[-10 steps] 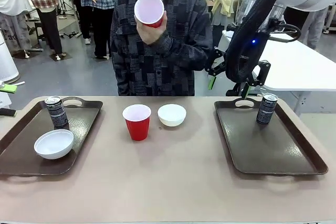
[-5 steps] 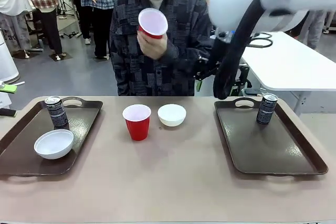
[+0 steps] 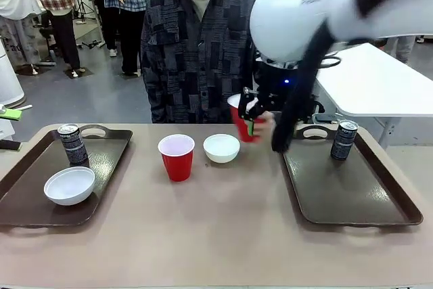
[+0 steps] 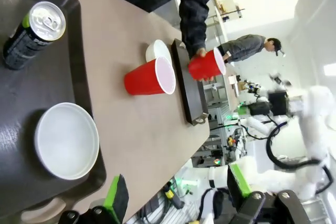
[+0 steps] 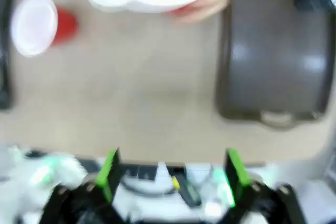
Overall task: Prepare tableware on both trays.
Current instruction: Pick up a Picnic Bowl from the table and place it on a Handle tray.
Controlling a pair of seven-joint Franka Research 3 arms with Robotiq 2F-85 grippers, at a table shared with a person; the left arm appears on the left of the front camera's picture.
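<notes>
Both fingers (image 4: 116, 199) of the left gripper (image 4: 177, 190) stand wide apart with nothing between them, and the left tray (image 3: 101, 160) lies ahead of them. The right gripper (image 5: 172, 174) is spread just as wide, its green fingers (image 5: 107, 174) bare, though that wrist view is blurred. Taking 12 o'clock as the person's side of the table (image 3: 223, 235), the front view shows the right gripper hanging at about 1 o'clock, over the far edge and just beside the held cup (image 3: 237, 130); whether it touches the cup I cannot tell. That red cup sits in the person's hand (image 3: 265, 125), low over the table, between the middle bowl (image 3: 221, 147) and the right tray (image 3: 338, 187). The right tray lies at 3 o'clock and carries the right can (image 3: 344, 140), upright at the tray's 1 o'clock, near the far handle. The left tray lies at 9 o'clock. On it the left can (image 3: 72, 143) stands upright at the tray's 12 o'clock, and the left bowl (image 3: 70, 185) rests at its 6 o'clock, near the can but apart from it. The middle cup (image 3: 176, 157) stands upright on the bare table at about 11 o'clock from the centre, mouth up and white inside. The middle bowl sits just beside it at its 2 o'clock, not touching.
</notes>
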